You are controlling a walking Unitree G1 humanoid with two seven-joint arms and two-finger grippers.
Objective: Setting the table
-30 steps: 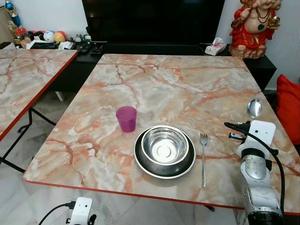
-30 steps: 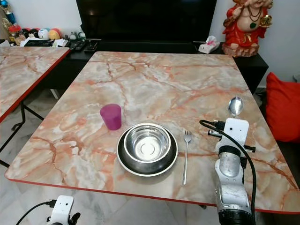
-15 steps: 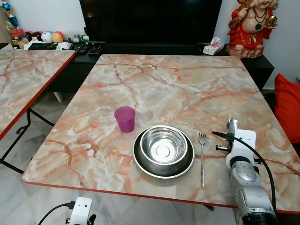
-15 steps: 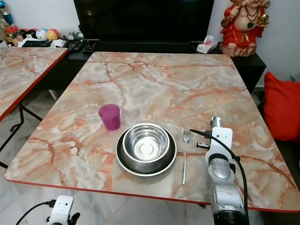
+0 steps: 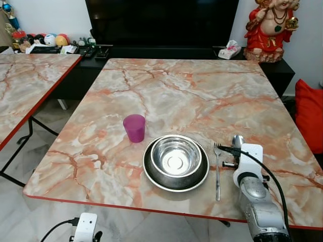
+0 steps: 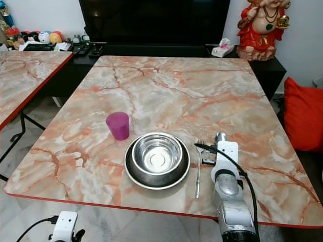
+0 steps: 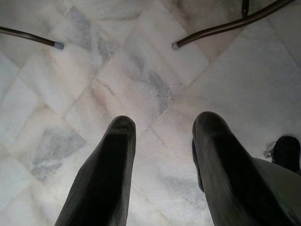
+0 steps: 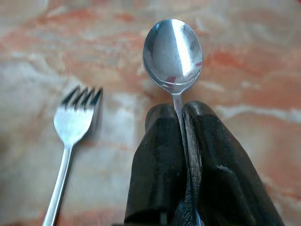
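Observation:
My right gripper is shut on the handle of a steel spoon, whose bowl pokes out past the wrist just above the marble table. A fork lies flat on the table right beside the spoon, tines away from me. To the fork's left sits a steel bowl inside a dark plate. A purple cup stands upright left of the plate. My left gripper hangs open over the pale floor tiles below the table edge.
A second marble table stands to the left with dark legs. A black TV bench runs behind, with a tissue pack and a red statue. A red cushion lies at the right.
My right arm has drawn the spoon leftwards and nearer to me, lowering it from the table's right side to just beside the fork. The camera shifted slightly.

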